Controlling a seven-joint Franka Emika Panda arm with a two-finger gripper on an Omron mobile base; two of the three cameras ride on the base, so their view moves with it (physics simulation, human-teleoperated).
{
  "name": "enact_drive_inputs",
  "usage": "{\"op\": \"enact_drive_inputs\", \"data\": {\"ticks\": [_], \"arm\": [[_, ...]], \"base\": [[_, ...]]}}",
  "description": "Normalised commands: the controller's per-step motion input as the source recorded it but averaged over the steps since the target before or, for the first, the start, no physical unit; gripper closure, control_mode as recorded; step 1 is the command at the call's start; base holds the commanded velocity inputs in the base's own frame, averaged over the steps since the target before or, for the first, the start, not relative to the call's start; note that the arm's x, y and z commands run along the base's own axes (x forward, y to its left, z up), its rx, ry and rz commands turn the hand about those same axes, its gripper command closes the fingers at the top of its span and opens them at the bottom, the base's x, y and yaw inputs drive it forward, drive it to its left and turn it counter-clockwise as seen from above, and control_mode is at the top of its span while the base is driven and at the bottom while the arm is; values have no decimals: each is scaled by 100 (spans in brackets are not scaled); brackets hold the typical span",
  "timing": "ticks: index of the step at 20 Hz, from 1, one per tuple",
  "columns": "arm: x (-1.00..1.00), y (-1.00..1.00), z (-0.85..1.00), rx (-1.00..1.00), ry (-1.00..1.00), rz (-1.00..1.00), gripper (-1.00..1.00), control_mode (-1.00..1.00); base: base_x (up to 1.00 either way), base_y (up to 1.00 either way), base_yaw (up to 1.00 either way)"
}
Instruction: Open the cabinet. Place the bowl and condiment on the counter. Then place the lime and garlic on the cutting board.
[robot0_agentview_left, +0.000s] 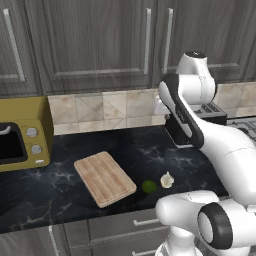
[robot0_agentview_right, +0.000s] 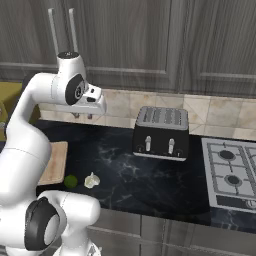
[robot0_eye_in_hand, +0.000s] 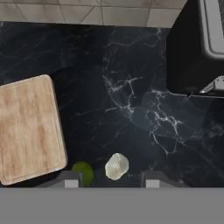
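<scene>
You are looking at a yellow microwave (robot0_agentview_left: 22, 135) sitting at the far left, no writing legible on it. Right of it, the cutting board (robot0_agentview_left: 104, 178) is lying bare on the counter (robot0_agentview_left: 140, 150). The lime (robot0_agentview_left: 149, 186) and garlic (robot0_agentview_left: 167, 179) are resting just beside each other near the counter's front edge, off the board. The gripper (robot0_eye_in_hand: 109, 178) is hanging above them, fingers parted with nothing between. Further right, a black toaster (robot0_agentview_right: 161, 132) is standing, then a stovetop (robot0_agentview_right: 231, 172). The cabinet (robot0_agentview_left: 95, 42) doors above are staying closed.

Even, soft rendered light, faint sheen on the counter (robot0_eye_in_hand: 131, 109), slight blur throughout
</scene>
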Motion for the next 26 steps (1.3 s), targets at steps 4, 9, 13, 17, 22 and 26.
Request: {"op": "enact_drive_inputs", "data": {"ticks": [4, 9, 13, 17, 22, 26], "arm": [[-3, 0, 9, 0, -10, 0, -100, -100], [-16, 0, 34, 0, -31, 0, -100, -100], [-26, 0, 37, 0, -33, 0, -100, -100], [-31, 10, 37, 0, -29, 0, -100, -100], [-30, 20, 44, 0, -30, 0, -100, -100], [-21, 36, 49, 0, -27, 0, -100, -100]], "base": [[0, 0, 0], [0, 0, 0], [0, 0, 0], [0, 0, 0], [0, 0, 0], [0, 0, 0]]}}
